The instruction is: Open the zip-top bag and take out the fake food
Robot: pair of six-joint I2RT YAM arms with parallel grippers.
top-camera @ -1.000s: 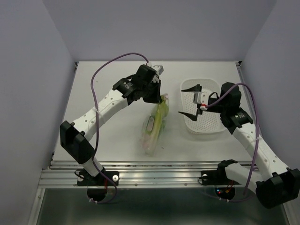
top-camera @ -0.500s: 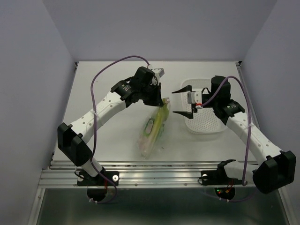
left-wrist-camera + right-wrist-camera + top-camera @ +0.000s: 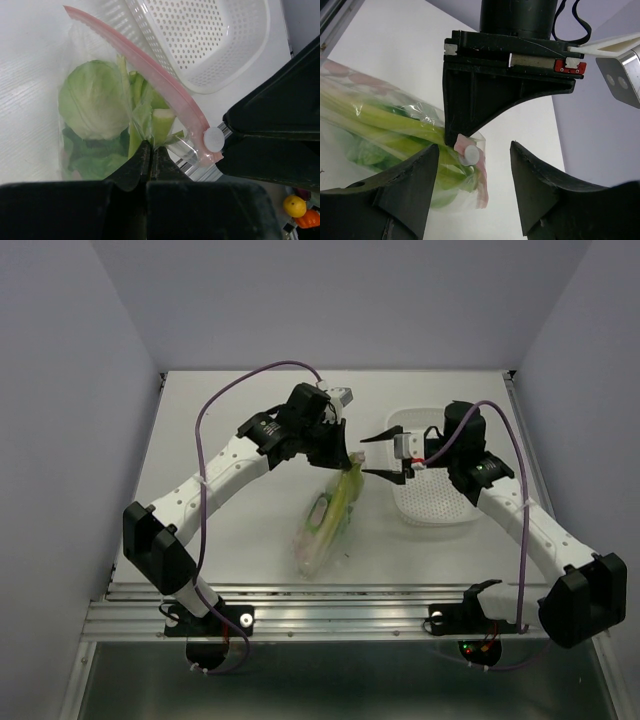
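From above, the left gripper (image 3: pixel 347 460) is pinched shut on the top end of the zip-top bag (image 3: pixel 322 525). The bag hangs long over the white table (image 3: pixel 200 440), near the middle, with its other end toward the arms. The fake food (image 3: pixel 340 498) shows green through the clear plastic. The right gripper (image 3: pixel 378 455) has its two black fingers apart and points at that same top end from the right. It hangs by the left rim of the white basket (image 3: pixel 440 512), which sits just beside the bag. In the left wrist view, the left gripper's fingers (image 3: pixel 135 170) are pressed together with a thin bit of clear plastic squeezed between them. The pink zip strip (image 3: pixel 150 75) curves from the top left down to a round white slider (image 3: pixel 214 138). Inside the bag are a round light-green cabbage (image 3: pixel 92 105), a pale stalk (image 3: pixel 161 120) and dark leafy bits (image 3: pixel 95 160). The basket, full of little holes, is behind the strip. In the right wrist view, the right gripper's fingers (image 3: pixel 405 190) stand apart. The slider and the pink corner of the bag are in the gap between them, touching neither finger as far as I can see. The left gripper's black tip comes down from above and meets the bag right at the slider. Long green stalks lie in the bag on the left.
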